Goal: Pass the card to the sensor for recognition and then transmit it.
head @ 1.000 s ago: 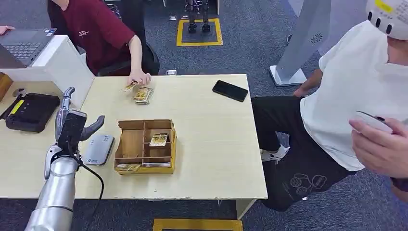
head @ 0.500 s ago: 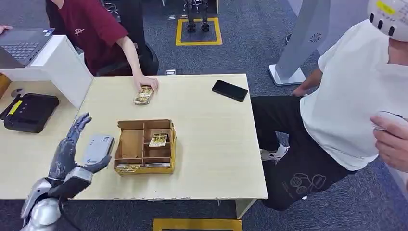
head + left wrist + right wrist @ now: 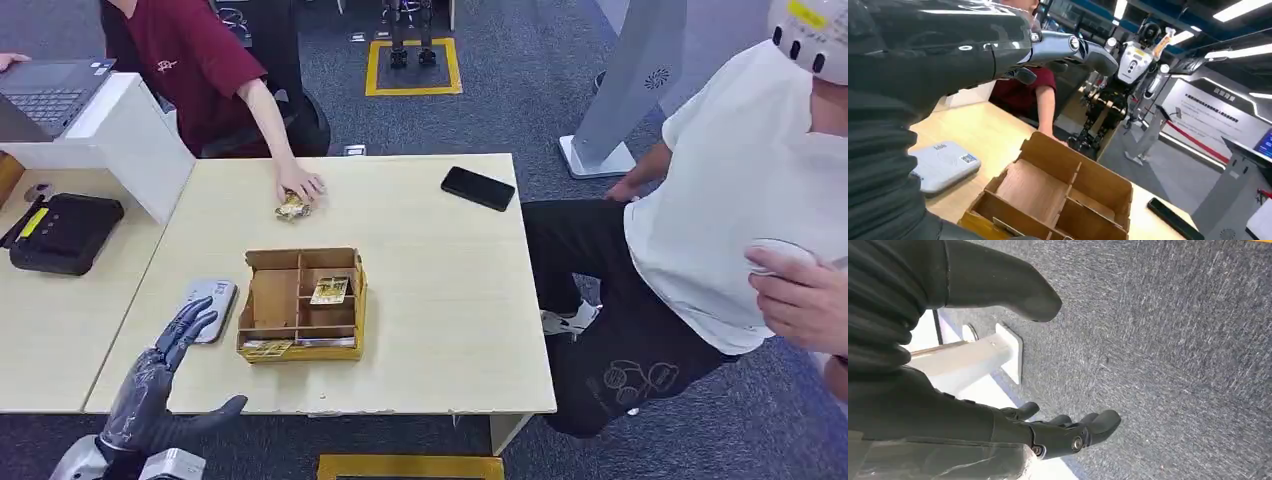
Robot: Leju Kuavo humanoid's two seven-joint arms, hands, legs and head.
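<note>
**Open left hand low at the desk's near edge, card still in the box**

A pale wooden desk (image 3: 440, 290) stands on grey-blue carpet, with a yellow-bordered floor marking beyond its far side and a second robot standing farther back in the left wrist view. On the desk sit a compartmented cardboard box (image 3: 302, 305), a grey sensor (image 3: 207, 310) just beside its left wall, a black phone (image 3: 479, 188) near the far right corner, and a small stack of cards (image 3: 291, 208) under the hand of a person in a dark red shirt (image 3: 200, 60). A second person in a white shirt (image 3: 740, 180) stands to the right of the desk. A black device (image 3: 62, 232) lies on the adjoining desk at left.

The card (image 3: 330, 290) to be passed leans on the divider in an upper right compartment of the box, untouched. The left hand (image 3: 160, 385) hovers at the near edge, fingers spread and holding nothing, its tips close to the sensor. The right hand (image 3: 1058, 432) hangs over the carpet, fingers loosely apart and empty.

The step in hand looks like reaching for the card. It would go best by crossing over the sensor and the box wall from above, then pinching the card by one edge, since it rests propped up on the divider and the dividers leave little room. Nudging the light box sideways is the likely risk.
</note>
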